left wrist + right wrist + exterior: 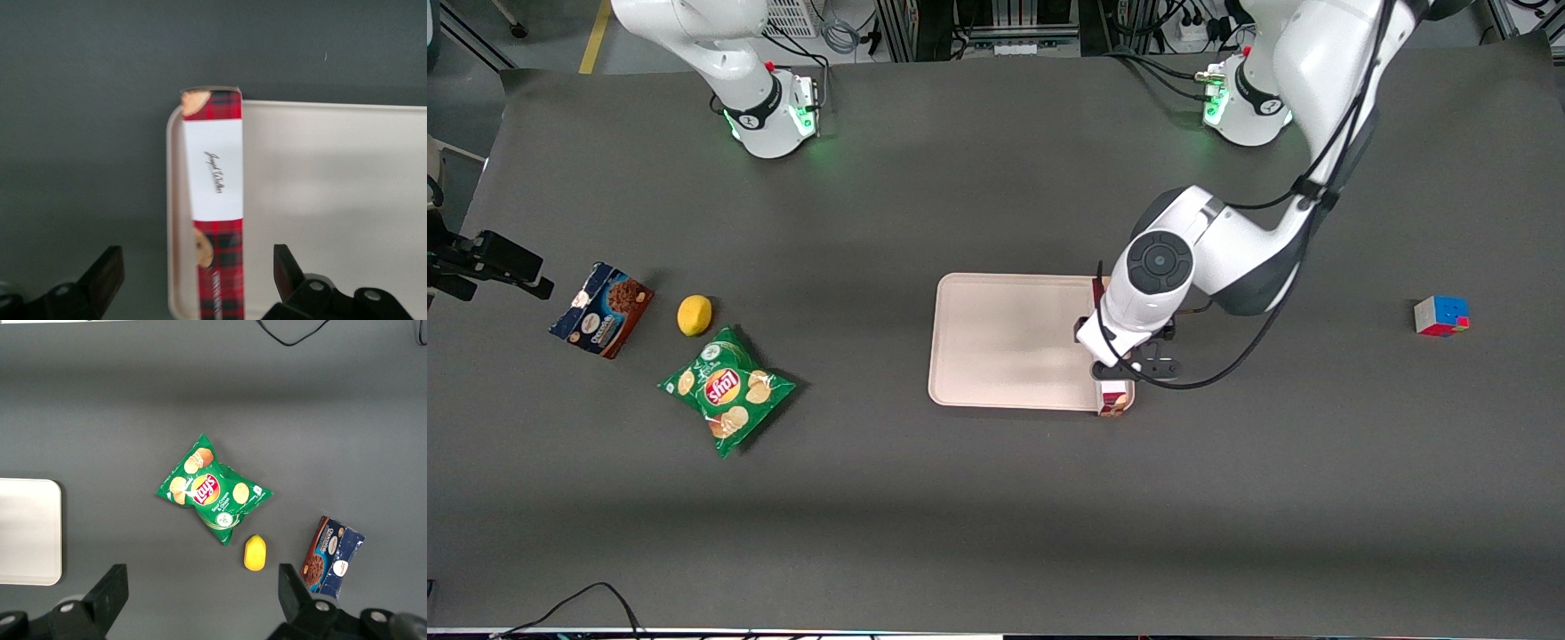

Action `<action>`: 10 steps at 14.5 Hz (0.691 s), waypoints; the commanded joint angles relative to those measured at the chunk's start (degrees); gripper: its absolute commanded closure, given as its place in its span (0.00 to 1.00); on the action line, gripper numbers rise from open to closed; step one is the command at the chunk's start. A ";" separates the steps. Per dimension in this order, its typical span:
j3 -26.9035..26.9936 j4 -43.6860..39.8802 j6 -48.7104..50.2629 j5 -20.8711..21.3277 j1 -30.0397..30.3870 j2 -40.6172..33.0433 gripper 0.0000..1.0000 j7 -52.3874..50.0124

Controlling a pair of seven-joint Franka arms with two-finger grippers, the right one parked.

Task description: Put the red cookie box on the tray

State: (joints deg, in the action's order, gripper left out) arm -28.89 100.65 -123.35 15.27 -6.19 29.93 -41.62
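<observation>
While my pincer (197, 280) is hovering released, the red cookie box (213, 200) is lying directly beneath it along the tray (333, 200) rim; light, stiff carton, graspable across its narrow sides.

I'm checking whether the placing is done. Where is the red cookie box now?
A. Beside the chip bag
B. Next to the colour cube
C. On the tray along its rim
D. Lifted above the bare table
C: the red cookie box lies on the tray along its rim, with the open end effector above it, fingers apart from the box.
</observation>
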 commanded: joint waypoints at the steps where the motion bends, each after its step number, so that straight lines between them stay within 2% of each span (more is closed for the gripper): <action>1: 0.14 -7.04 14.26 -2.33 0.56 -9.40 0.00 10.37; 2: 0.67 -6.96 15.06 -3.92 0.83 -12.23 0.00 11.81; 7: 10.33 -6.96 23.31 -4.99 1.36 -21.56 0.00 27.98; 8: 12.87 -6.70 24.46 -7.51 1.79 -23.67 0.00 29.13; 9: 16.37 -5.82 25.26 -12.76 2.58 -25.78 0.00 32.62; 10: 19.71 -4.60 25.79 -15.68 2.94 -27.89 0.00 38.74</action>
State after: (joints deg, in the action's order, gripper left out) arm -16.37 92.00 -99.18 7.38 -4.41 8.52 -13.55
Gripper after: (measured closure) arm 0.000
